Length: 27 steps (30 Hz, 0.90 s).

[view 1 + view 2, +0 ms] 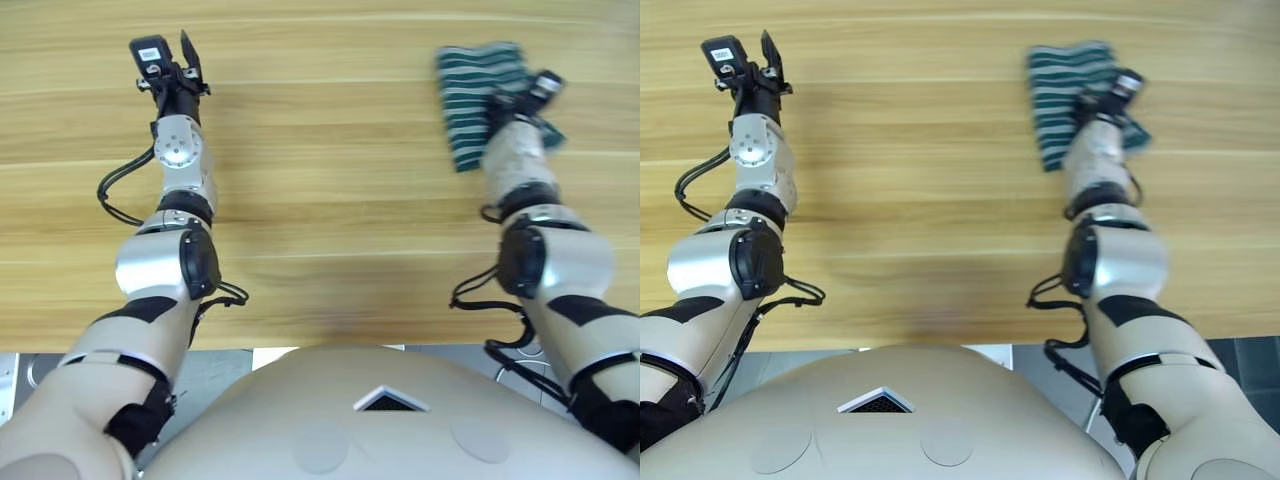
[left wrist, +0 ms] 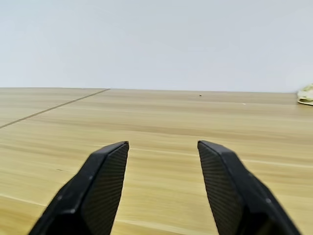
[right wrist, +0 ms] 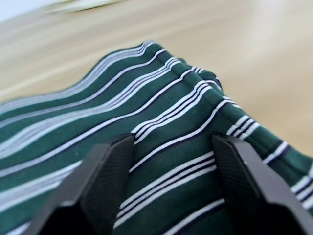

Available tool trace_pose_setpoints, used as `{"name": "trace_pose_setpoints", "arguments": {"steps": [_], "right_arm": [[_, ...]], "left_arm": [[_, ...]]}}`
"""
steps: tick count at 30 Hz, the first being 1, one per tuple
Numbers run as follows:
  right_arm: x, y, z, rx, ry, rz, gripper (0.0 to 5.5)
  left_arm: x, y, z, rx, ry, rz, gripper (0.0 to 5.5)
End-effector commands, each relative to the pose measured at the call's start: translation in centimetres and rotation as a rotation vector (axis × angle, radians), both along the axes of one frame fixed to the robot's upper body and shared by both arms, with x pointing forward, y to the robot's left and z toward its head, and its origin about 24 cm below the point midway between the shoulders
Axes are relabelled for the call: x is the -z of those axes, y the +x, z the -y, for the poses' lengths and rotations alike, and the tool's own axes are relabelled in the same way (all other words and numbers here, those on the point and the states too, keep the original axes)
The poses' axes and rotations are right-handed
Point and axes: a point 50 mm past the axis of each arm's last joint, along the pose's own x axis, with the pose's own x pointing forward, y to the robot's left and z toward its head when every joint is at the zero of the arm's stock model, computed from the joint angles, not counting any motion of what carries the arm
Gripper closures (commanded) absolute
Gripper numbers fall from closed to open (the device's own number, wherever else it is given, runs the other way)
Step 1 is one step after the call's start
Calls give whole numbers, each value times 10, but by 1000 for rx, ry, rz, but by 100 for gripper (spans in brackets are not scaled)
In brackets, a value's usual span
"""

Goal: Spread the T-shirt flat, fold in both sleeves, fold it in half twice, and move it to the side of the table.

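The T-shirt (image 1: 470, 85), dark green with thin white stripes, lies folded into a small bundle on the far right of the wooden table (image 1: 330, 150). My right gripper (image 1: 543, 88) rests over the bundle's right part. In the right wrist view its fingers stand apart, open, with the striped cloth (image 3: 146, 122) running under and between them. My left gripper (image 1: 170, 50) is far to the left over bare wood, open, with nothing between its fingers (image 2: 105, 176).
Bare wood spans the wide stretch between the two arms. The table's front edge (image 1: 300, 345) runs close to the robot. A small pale object (image 2: 306, 94) lies far off on the table in the left wrist view.
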Motion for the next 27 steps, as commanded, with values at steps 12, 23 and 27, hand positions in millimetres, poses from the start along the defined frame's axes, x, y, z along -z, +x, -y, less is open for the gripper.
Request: {"name": "trace_pose_setpoints", "arguments": {"steps": [12, 23, 27], "right_arm": [[-33, -1, 14, -59, -467, 157, 261], [14, 9, -198, -752, -454, 199, 261], [8, -19, -206, -736, -513, 470, 261]], "left_arm": [[7, -6, -5, -21, 56, -34, 288], [34, -22, 113, 324, 217, -18, 288], [47, -54, 134, 369, 219, 80, 288]]}}
